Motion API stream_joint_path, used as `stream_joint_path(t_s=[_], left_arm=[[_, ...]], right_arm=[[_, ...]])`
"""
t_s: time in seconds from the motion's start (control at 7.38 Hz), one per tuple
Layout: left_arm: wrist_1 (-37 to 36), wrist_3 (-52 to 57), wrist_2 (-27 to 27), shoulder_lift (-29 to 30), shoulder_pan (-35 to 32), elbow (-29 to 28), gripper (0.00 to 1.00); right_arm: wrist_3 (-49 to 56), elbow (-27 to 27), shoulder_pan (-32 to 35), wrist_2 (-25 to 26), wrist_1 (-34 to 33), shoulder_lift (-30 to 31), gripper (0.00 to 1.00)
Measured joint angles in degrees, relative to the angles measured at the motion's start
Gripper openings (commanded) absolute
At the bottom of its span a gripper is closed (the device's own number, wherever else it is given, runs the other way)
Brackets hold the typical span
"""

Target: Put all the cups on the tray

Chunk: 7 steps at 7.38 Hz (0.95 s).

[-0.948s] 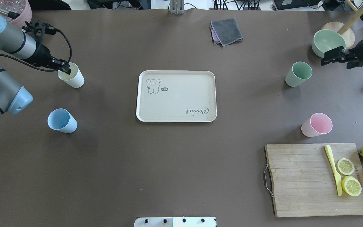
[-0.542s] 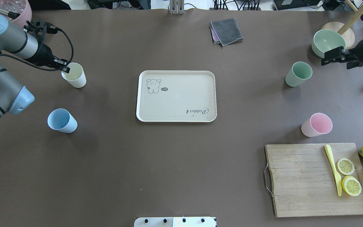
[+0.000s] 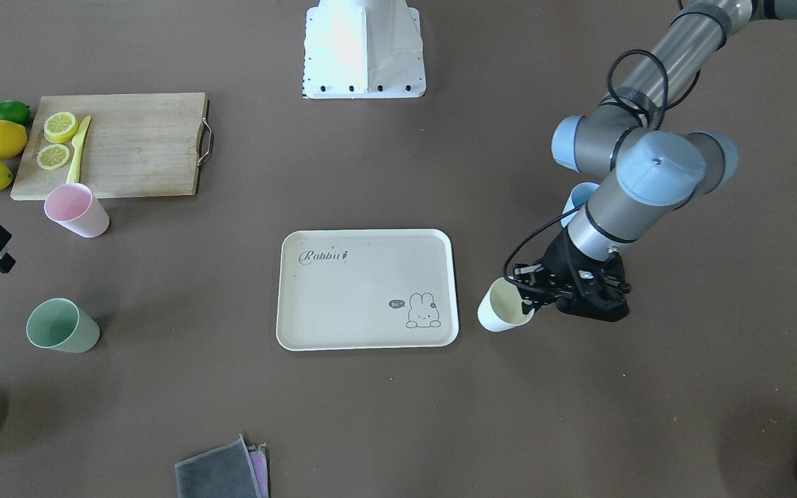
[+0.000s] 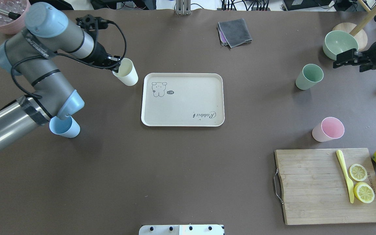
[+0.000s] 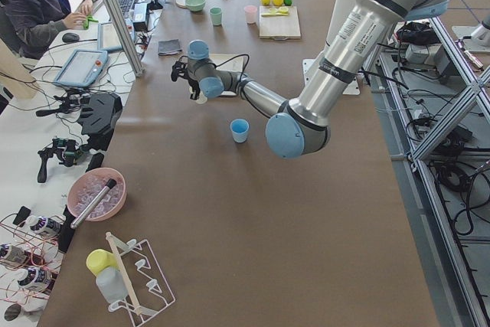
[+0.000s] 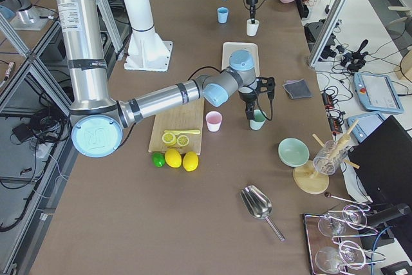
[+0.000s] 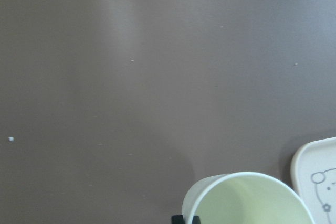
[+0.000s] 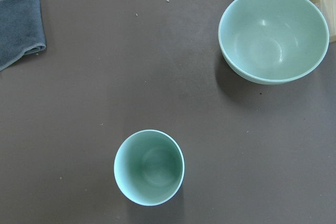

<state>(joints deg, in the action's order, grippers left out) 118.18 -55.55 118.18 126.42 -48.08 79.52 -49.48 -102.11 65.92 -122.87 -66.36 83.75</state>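
Since the earlier frame the left arm has swung inward and carried the cream cup (image 4: 126, 75) from the left of the counter (image 4: 175, 169) to just beside the left rim of the tray (image 4: 181, 104). The left tool (image 4: 117, 66) is clamped on the cup's lip, and the cup leans a little. Its base is clear of the counter. The other things lie as before. All four cups are matte, tapered, handleless tumblers, and all are outside the tray. Nearest stand the pink cup (image 4: 327, 129), close to the wooden cutting board (image 4: 312, 186), and the light blue cup (image 4: 64, 125), partly under the left arm. The beige tray has rounded corners, a raised pale rim, a bunny drawing and "Rabbit" lettering. Farther off stands the sage green cup (image 4: 308, 76). Near it hangs the right tool (image 4: 336, 63), in its earlier place; it is open.
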Motion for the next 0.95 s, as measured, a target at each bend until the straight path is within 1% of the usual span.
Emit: stream_joint_path(t_s=[0.27,0.54,0.68,0.81,0.95], left_arm=[[-4.3,-3.7,-4.3,5.1,3.7,-1.6,0.00],[-4.9,-4.8,-8.0,7.2,5.7,-3.5,0.00],[-5.0,-4.8,-8.6,7.4,6.0,-3.7,0.55],[-5.0,-4.6,-8.8,7.4,6.1,-3.7,0.69],[-5.0,-4.4,-8.9,7.4,6.2,-3.6,0.97]], right_arm=[[0.0,0.0,-0.1,0.0,0.0,0.0,1.00],[0.0,0.0,-0.1,0.0,0.0,0.1,1.00],[0.0,0.0,-0.2,0.0,0.0,0.1,1.00],[0.0,0.0,-0.2,0.0,0.0,0.1,1.00],[0.0,0.0,-0.2,0.0,0.0,0.1,1.00]])
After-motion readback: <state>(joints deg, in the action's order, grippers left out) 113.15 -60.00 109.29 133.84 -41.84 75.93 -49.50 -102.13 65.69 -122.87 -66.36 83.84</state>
